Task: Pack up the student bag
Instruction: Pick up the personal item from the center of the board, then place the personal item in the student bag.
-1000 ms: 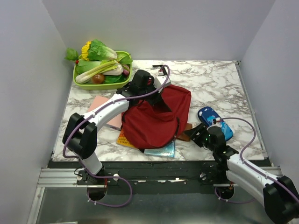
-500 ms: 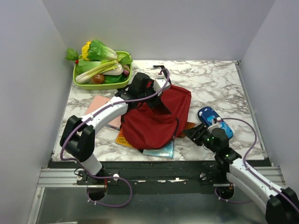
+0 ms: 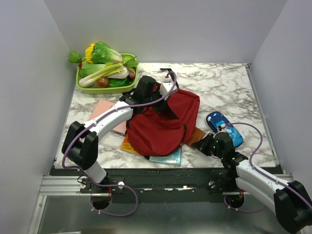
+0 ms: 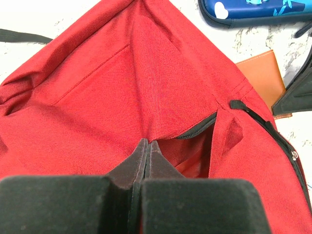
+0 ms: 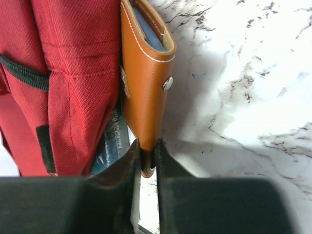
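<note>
Dark red student bag (image 3: pixel 163 126) mid-table, left gripper (image 4: pixel 147 144) pinched shut on its fabric at 12 o'clock, right gripper (image 5: pixel 146 152) clamped narrow on tan leather case (image 5: pixel 146 87) at the bag's 4 o'clock

The left arm (image 3: pixel 109 116) reaches far and right from its near base, the left gripper (image 4: pixel 147 145) pinched flat on a fold of bag (image 4: pixel 97 97); the right arm (image 3: pixel 253 174) lies low along the near edge, the right gripper (image 5: pixel 147 146) pointing left, clamped on the edge of a wallet (image 5: pixel 146 83).
</note>
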You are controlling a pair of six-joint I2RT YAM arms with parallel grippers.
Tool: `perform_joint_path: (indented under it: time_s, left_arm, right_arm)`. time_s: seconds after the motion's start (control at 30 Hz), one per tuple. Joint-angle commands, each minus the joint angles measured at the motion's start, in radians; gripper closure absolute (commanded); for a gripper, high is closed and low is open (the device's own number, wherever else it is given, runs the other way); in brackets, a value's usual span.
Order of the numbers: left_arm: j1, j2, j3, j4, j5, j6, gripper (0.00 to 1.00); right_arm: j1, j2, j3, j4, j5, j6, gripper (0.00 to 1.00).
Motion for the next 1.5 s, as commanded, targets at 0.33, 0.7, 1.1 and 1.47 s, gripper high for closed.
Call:
perform_joint_path:
  time_s: [0.33, 0.7, 1.1, 1.47]
  left_arm:
    - [-0.013, 0.026, 0.076, 0.1, -0.026, -0.088, 1.0]
    - [-0.036, 0.088, 0.128, 0.152, -0.06, -0.086, 1.0]
    - [-0.05, 0.081, 0.085, 0.175, -0.066, -0.083, 1.0]
    - [-0.052, 0.038, 0.059, 0.163, -0.06, -0.066, 1.0]
  right_arm:
    - [0.005, -0.322, 0.373, -0.564, 0.073, -0.223, 0.99]
    - [0.005, -0.154, 0.546, -0.462, -0.139, -0.295, 0.99]
    - [0.005, 0.364, 0.569, 0.129, -0.772, -0.268, 0.99]
    - [0.005, 0.572, 0.586, 0.191, -0.771, -0.182, 0.99]
